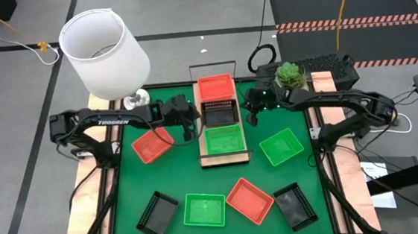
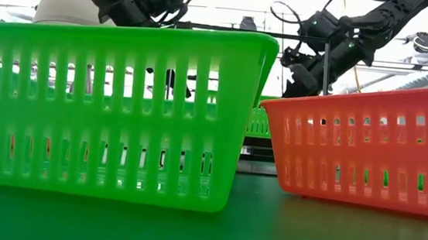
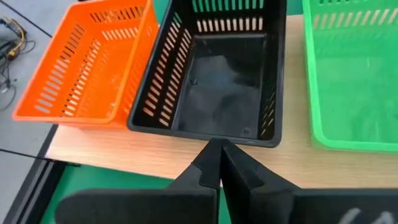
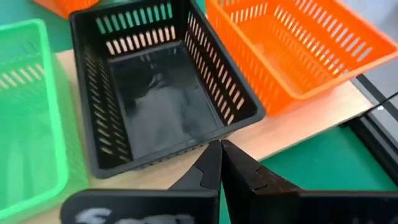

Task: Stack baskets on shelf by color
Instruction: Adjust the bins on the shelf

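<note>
Shelf (image 1: 226, 158) carries three baskets in a row: the orange basket (image 1: 216, 88) at its far end, the black basket (image 1: 221, 114) in the middle, the green basket (image 1: 224, 140) at its near end. From above, the left gripper (image 1: 188, 122) and the right gripper (image 1: 251, 112) stand on either side of the shelf's middle. Six more baskets lie on the green mat (image 1: 199, 179) around the shelf, so I judge the stacking is only about one third done. From table height, a green and an orange basket fill the foreground and hide part of the shelf. In both wrist views the fingers are pressed together, holding nothing, just beside the black basket.
</note>
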